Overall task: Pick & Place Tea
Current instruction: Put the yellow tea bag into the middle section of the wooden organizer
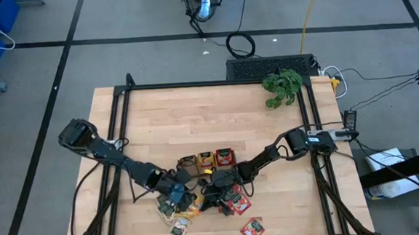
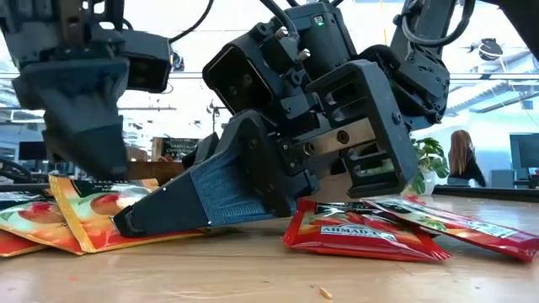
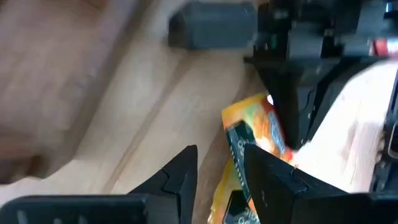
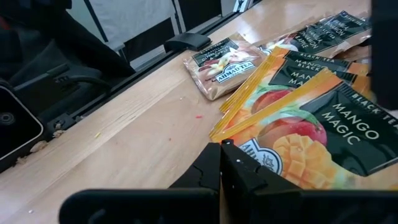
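Observation:
The tea sachets [image 1: 193,204] lie in a loose heap near the table's near edge, orange, red and dark green. My right gripper [image 4: 221,149] reaches in from the right with its fingers shut, lying almost flat on the table [image 2: 126,225], tips at an orange mango sachet [image 4: 298,143]. My left gripper [image 3: 221,165] is open. It hangs just above the heap's left part [image 2: 84,168], with an orange sachet [image 3: 252,124] below and between its fingers. Red sachets [image 2: 362,236] lie flat beside the right gripper. My right gripper touches the orange mango sachet at its corner [image 4: 249,148] with the ends of its shut fingers. The fingers come slanting low from the table's right, nearly level. That sachet lies flat on the table among other sachets. I cannot tell whether any of it is between the fingers.
A brown three-compartment tray [image 1: 206,160] sits just beyond the heap, with sachets in it. One red sachet [image 1: 252,229] lies apart near the near edge. A leafy plant [image 1: 282,85] stands at the far right corner. Bare wood [image 1: 195,118] spans the table's far half.

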